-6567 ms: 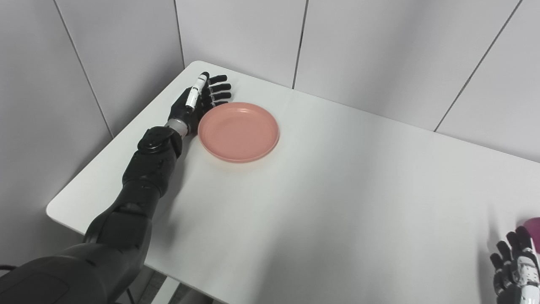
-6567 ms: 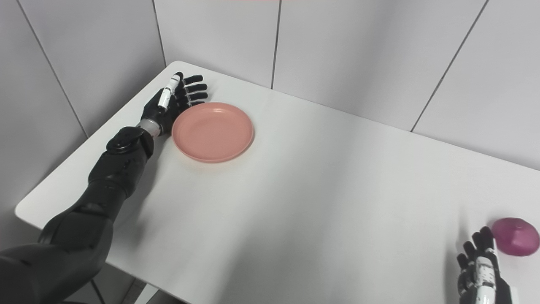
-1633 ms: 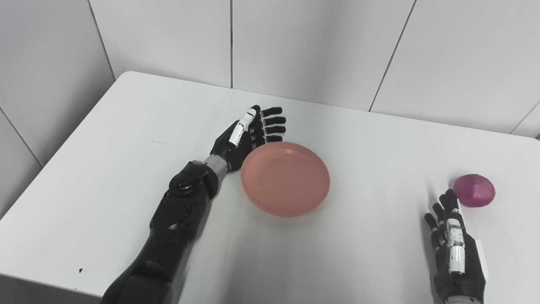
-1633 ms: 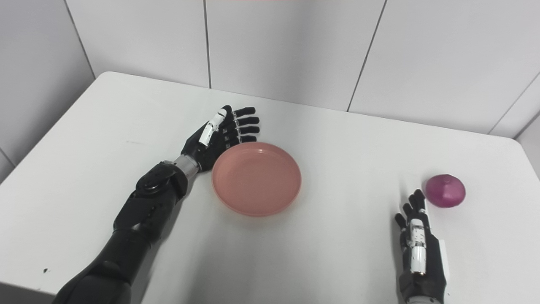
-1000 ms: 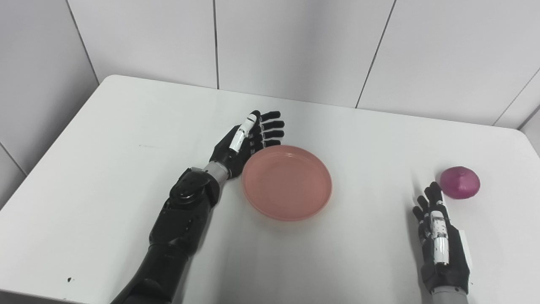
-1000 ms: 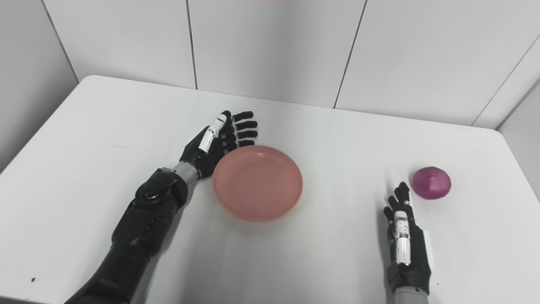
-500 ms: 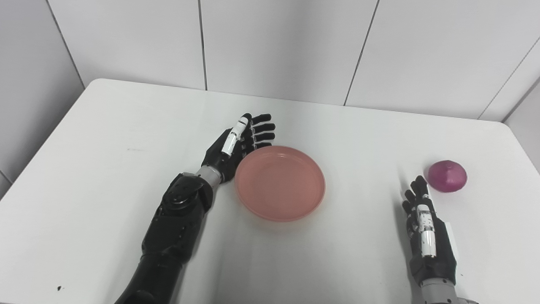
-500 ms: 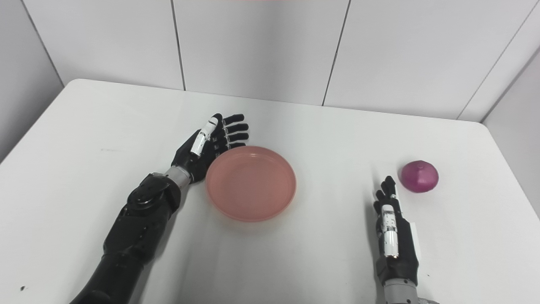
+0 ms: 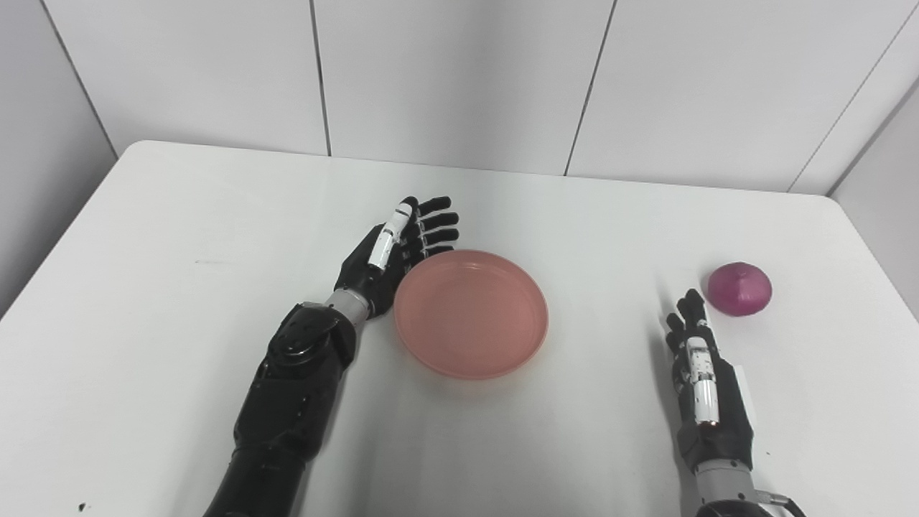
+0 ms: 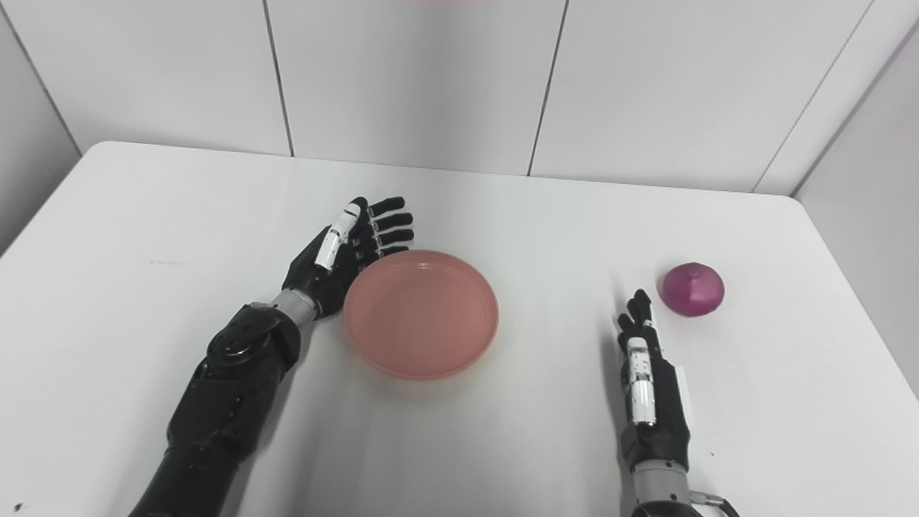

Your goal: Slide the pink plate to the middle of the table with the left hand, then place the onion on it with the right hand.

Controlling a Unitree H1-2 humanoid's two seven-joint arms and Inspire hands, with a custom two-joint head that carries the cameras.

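Observation:
The pink plate (image 9: 471,313) lies flat near the middle of the white table (image 9: 179,237), with nothing on it. My left hand (image 9: 399,251) is open, its fingers stretched out and its palm against the plate's left rim. A purple-red onion (image 9: 739,289) sits on the table at the right. My right hand (image 9: 700,373) is held open and edge-on, its fingertips a short way down-left of the onion, not touching it.
Grey wall panels stand right behind the table's far edge. The table's right edge runs close to the onion. A small dark speck (image 9: 80,507) marks the near left of the tabletop.
Since the earliest frames the left hand has pushed the plate from the far left corner to the middle. Over the last second the camera has panned right; the left hand and plate have slid a little further right, and the right hand looks still.

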